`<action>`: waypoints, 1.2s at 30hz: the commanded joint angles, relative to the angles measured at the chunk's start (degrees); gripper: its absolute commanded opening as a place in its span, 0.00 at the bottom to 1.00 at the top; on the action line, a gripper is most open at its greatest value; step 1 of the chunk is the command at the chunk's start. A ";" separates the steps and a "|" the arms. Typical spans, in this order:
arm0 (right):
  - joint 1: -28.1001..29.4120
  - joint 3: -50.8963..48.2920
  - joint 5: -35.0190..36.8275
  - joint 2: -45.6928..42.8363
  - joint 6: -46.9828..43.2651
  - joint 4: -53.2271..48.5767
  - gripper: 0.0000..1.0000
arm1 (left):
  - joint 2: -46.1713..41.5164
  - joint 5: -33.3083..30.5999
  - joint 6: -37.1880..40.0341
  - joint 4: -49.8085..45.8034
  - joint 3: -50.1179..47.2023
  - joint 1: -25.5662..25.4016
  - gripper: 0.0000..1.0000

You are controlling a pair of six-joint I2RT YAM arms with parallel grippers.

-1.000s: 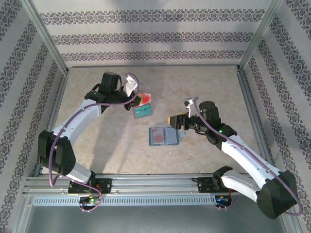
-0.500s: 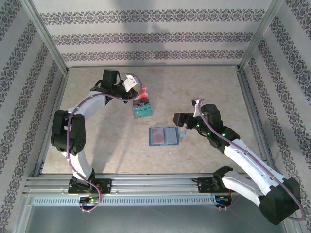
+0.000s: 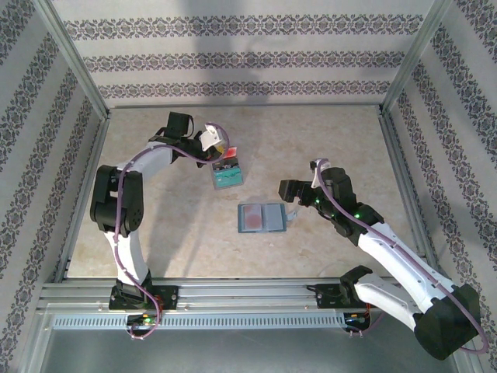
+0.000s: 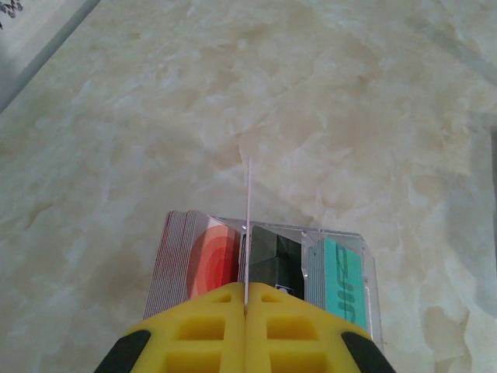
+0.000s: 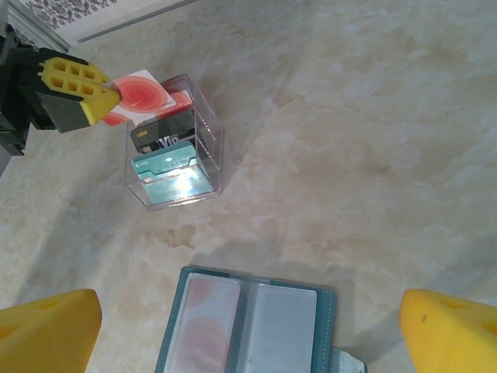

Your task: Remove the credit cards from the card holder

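Though open, one holder (image 3: 262, 218), one box (image 3: 227, 176)

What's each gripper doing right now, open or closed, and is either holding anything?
Left gripper: closed on a red-and-white card.
Right gripper: open, holding nothing.

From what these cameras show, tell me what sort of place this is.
Probably a robot test cell: a marble-look table fenced by aluminium posts, patterned backdrop panels on three sides, and a left arm and right arm bolted to a rail at its near edge.
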 commanded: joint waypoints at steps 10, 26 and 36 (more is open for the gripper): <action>0.72 1.07 0.82 -0.32 0.79 -0.27 0.98 | 3.95 2.24 0.55 1.50 3.23 1.91 0.00; 0.81 1.11 -0.28 0.19 1.16 0.28 0.98 | 6.05 2.94 -1.40 4.52 3.25 2.46 0.00; 1.33 2.07 -0.89 0.58 0.81 -0.16 0.98 | 6.60 1.77 -0.43 3.31 3.33 2.47 0.09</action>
